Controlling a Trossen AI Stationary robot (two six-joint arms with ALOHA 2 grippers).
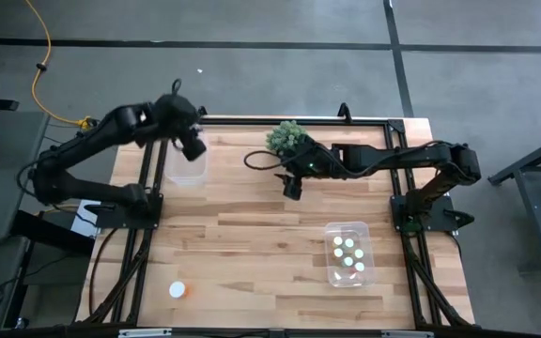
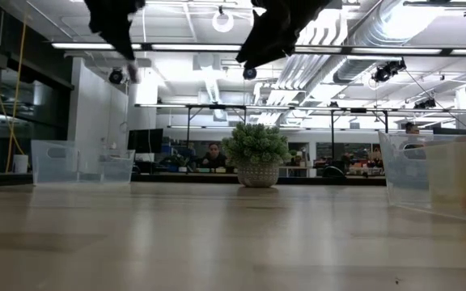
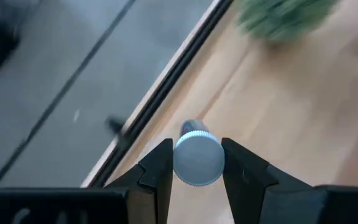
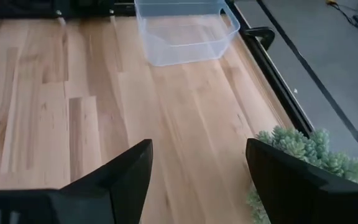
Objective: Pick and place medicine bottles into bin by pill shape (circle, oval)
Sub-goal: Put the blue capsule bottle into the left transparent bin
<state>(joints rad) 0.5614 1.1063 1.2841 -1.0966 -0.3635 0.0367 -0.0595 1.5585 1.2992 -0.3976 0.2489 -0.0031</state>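
Note:
My left gripper [image 1: 193, 147] is up above the clear bin [image 1: 186, 165] at the table's far left and is shut on a medicine bottle [image 3: 197, 158], whose round white cap faces the wrist camera. My right gripper [image 1: 292, 184] is open and empty over the table's middle, just near of the green plant ball [image 1: 287, 138]. Another clear bin [image 1: 347, 253] at the right front holds several white-capped bottles. One more bottle [image 1: 177, 291] stands on the table near the front left. My left gripper pinches the bottle between its two fingers, one on each side of the white cap [image 3: 180, 163]. The cap's top points back toward the wrist and the body runs on away from it. The bottle is lifted clear of the table.
The plant ball in its pot [image 2: 257, 155] stands at the far middle of the table. A black frame rail [image 1: 280, 119] runs along the far edge. Bare wood [image 1: 252, 244] lies between the two bins. People sit in the room beyond the table [image 2: 213, 153].

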